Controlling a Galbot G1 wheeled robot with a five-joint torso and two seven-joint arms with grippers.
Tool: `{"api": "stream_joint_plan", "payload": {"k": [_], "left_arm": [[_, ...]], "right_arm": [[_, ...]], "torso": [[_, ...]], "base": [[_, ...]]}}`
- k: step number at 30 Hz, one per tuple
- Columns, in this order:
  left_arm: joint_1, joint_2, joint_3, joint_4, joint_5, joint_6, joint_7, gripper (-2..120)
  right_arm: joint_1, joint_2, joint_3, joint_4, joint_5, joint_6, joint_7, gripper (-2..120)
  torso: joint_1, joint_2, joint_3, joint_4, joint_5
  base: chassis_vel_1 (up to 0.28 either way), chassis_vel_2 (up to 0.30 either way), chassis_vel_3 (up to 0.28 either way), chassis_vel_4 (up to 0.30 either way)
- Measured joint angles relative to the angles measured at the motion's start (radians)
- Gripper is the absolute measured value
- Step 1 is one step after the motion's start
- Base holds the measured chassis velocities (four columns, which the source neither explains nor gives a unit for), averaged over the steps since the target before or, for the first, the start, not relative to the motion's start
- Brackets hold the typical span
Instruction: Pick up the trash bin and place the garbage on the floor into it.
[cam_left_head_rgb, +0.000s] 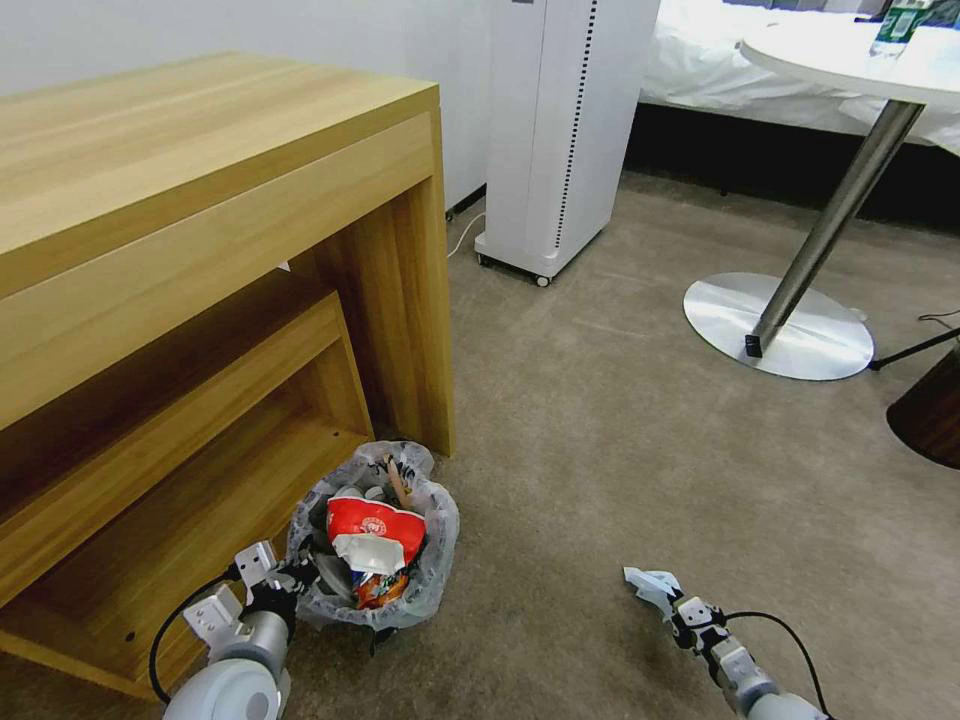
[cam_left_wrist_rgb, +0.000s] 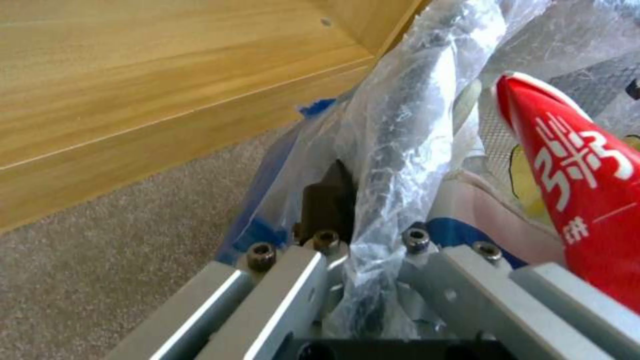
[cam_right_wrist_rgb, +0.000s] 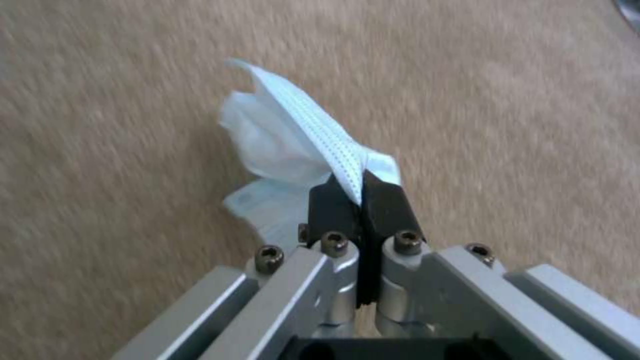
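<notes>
The trash bin (cam_left_head_rgb: 375, 540), dark with a crinkly clear bag over its rim, sits at the lower left beside the wooden shelf unit. It holds a red-and-white paper cup (cam_left_head_rgb: 372, 522), a stick and wrappers. My left gripper (cam_left_head_rgb: 290, 578) is shut on the bin's bagged rim (cam_left_wrist_rgb: 387, 165); the red cup (cam_left_wrist_rgb: 587, 200) shows close by in the left wrist view. My right gripper (cam_left_head_rgb: 672, 603) is at the lower right over the beige carpet floor (cam_left_head_rgb: 620, 440), shut on a crumpled pale-blue face mask (cam_right_wrist_rgb: 300, 145), a piece of the garbage (cam_left_head_rgb: 648, 583).
A wooden desk with a low shelf (cam_left_head_rgb: 200, 330) fills the left. A white tower appliance (cam_left_head_rgb: 560, 130) stands at the back. A round table's metal base (cam_left_head_rgb: 775, 325) lies at the right, with a dark object (cam_left_head_rgb: 930, 410) at the right edge.
</notes>
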Motion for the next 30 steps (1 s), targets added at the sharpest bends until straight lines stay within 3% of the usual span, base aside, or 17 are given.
{"api": "stream_joint_plan", "payload": {"k": [5,9,12,17,21,24,26,30], "left_arm": [[0.002,0.001,-0.003,-0.001,0.0,0.0,0.0,0],[0.008,0.001,-0.011,-0.013,-0.001,0.001,-0.003,0],[0.011,0.001,-0.016,-0.023,-0.004,0.004,-0.008,0],[0.013,-0.002,-0.015,-0.027,-0.004,0.005,-0.009,0],[0.011,-0.005,-0.011,-0.031,-0.003,0.008,-0.009,0],[0.001,-0.002,0.003,-0.036,-0.004,0.017,-0.014,0],[-0.005,0.002,0.011,-0.037,-0.007,0.022,-0.018,0],[-0.005,0.005,0.021,-0.046,-0.008,0.028,-0.024,0]], "right_arm": [[-0.008,-0.028,0.012,0.064,0.011,0.056,-0.037,0],[-0.001,-0.06,0.027,0.135,0.023,0.153,-0.122,0],[0.013,-0.108,0.057,0.245,0.022,0.248,-0.219,0],[0.023,-0.164,0.083,0.43,0.019,0.277,-0.285,0],[0.048,-0.198,0.071,0.575,0.025,0.246,-0.292,0],[0.098,-0.213,0.034,0.736,0.102,0.131,-0.248,0],[0.12,-0.213,0.023,0.777,0.129,0.094,-0.231,0],[0.303,-0.162,-0.119,0.845,0.255,-0.018,-0.138,0]], "torso": [[0.0,0.0,0.0,-0.0001,0.0],[0.0,0.0,0.0,-0.0001,0.0001],[0.0,0.0,0.0,0.0,-0.0001],[0.0,0.0,0.0,0.0001,-0.0003],[0.0,0.0,0.0,0.0001,-0.0003],[0.0,0.0,0.0,0.0,-0.0001],[0.0,0.0,0.0,-0.0001,-0.0002],[0.0,0.0,0.0,-0.0002,0.0004]], "base": [[0.0,0.0,0.0,0.0],[0.0,0.0,0.0,0.0],[0.0,0.0,0.0,0.0],[0.0,0.0,0.0,0.0],[0.0,0.0,0.0,0.0],[0.0,0.0,0.0,0.0],[0.0,0.0,0.0,0.0],[0.0,0.0,0.0,0.0]]}}
